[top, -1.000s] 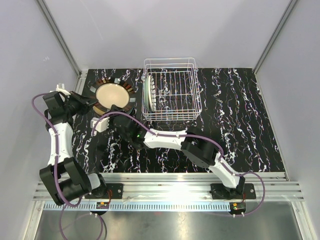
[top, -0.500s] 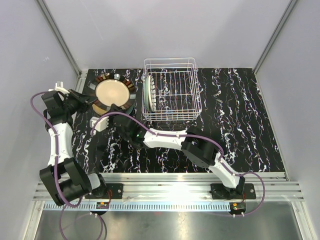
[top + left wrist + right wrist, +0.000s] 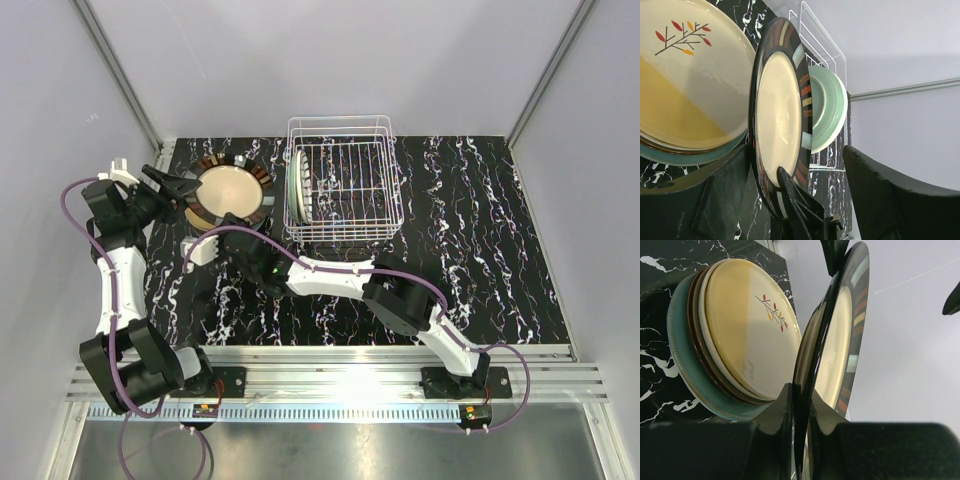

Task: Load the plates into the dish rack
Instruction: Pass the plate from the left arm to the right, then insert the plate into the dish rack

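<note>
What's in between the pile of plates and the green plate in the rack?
The dark plate with the striped rim, pinched on edge by the right gripper. The left wrist view shows it best.

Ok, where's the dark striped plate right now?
Top view, far left: the dark striped plate stands tilted in the right tool, over the stack, left of the dish rack.

1. Behind the striped plate (image 3: 780, 125), the pale green plate (image 3: 832, 105) is half hidden, the dish rack (image 3: 816, 31) mostly so.
2. Left of the striped plate, the stack (image 3: 685, 95) is cut off at the view's edge.
3. Its lower rim vanishes between the right fingers (image 3: 772, 425).
</note>
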`<act>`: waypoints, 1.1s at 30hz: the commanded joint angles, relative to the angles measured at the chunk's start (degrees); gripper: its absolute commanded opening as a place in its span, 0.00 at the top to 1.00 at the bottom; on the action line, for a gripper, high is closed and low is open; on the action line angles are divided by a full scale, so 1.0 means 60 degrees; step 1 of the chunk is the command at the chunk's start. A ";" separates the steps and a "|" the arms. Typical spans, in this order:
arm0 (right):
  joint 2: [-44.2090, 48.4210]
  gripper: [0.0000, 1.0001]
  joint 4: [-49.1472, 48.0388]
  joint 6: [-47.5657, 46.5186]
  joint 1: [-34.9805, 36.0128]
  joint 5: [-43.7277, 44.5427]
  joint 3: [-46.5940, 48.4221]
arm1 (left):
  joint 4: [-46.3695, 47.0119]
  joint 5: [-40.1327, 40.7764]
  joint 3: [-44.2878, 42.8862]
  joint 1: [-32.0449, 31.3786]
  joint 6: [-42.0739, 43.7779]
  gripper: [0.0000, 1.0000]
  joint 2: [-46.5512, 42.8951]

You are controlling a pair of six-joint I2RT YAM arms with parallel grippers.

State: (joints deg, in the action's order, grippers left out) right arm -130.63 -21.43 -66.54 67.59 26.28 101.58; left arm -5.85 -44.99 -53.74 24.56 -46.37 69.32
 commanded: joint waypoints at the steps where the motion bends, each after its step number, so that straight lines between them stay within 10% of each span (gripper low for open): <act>1: 0.0663 1.00 -0.0809 -0.0423 0.0014 0.0249 0.0648 | 0.0696 -0.0397 -0.0170 -0.0035 0.0052 0.23 -0.0377; 7: 0.0765 1.00 -0.0647 -0.0496 -0.0001 0.0380 0.0736 | 0.0316 -0.0192 -0.0316 -0.0050 0.0315 0.01 -0.0289; 33: 0.3780 1.00 -0.1291 -0.1098 -0.0381 0.1185 -0.1547 | -0.1954 0.2034 -0.1224 -0.0035 0.2000 0.01 -0.0684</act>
State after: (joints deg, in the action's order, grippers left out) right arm -116.51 -17.93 -69.32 65.82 29.76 92.92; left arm -17.15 -35.44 -58.08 24.36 -35.94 66.52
